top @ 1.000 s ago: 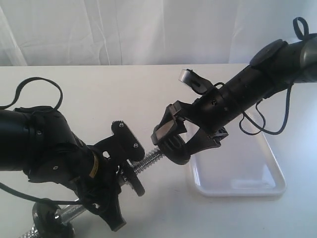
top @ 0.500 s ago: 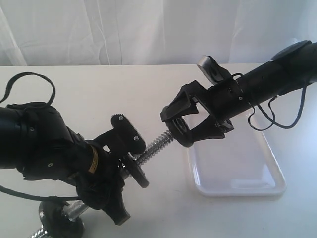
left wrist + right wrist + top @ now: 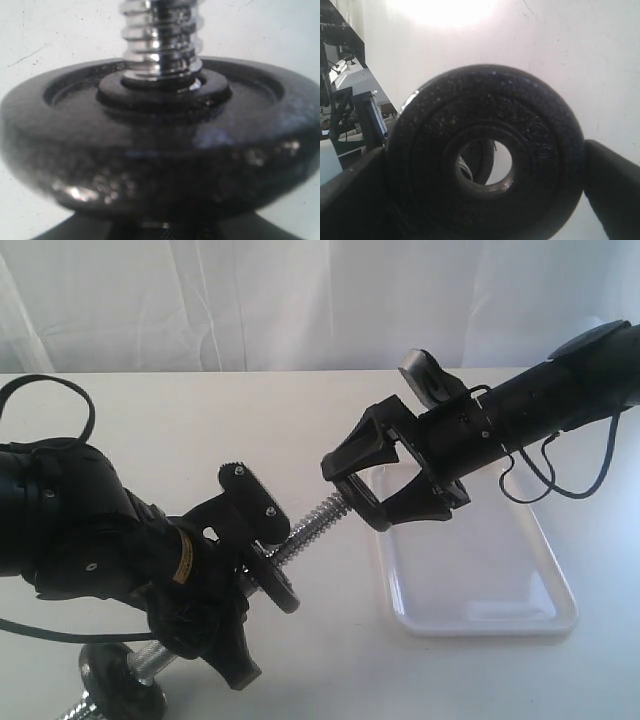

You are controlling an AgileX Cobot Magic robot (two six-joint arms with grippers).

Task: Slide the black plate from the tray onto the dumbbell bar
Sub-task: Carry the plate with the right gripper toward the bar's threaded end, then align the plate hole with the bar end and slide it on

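White tabletop point(image 3: 150, 420) lies under both arms. Your right gripper point(image 3: 352, 482) pinches the black plate point(image 3: 530, 130) by its rim between wide-set jaws, off the tray point(image 3: 480, 575), its hole facing the threaded tip of the dumbbell bar point(image 3: 318, 520). Your left gripper point(image 3: 245, 580) clamps that tilted bar.

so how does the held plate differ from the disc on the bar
The black plate sits rim-gripped in the right gripper, hole empty; the mounted disc has the dumbbell bar through it. The plate is at the bar's tip; the disc by the left gripper. Both are black and ringed.
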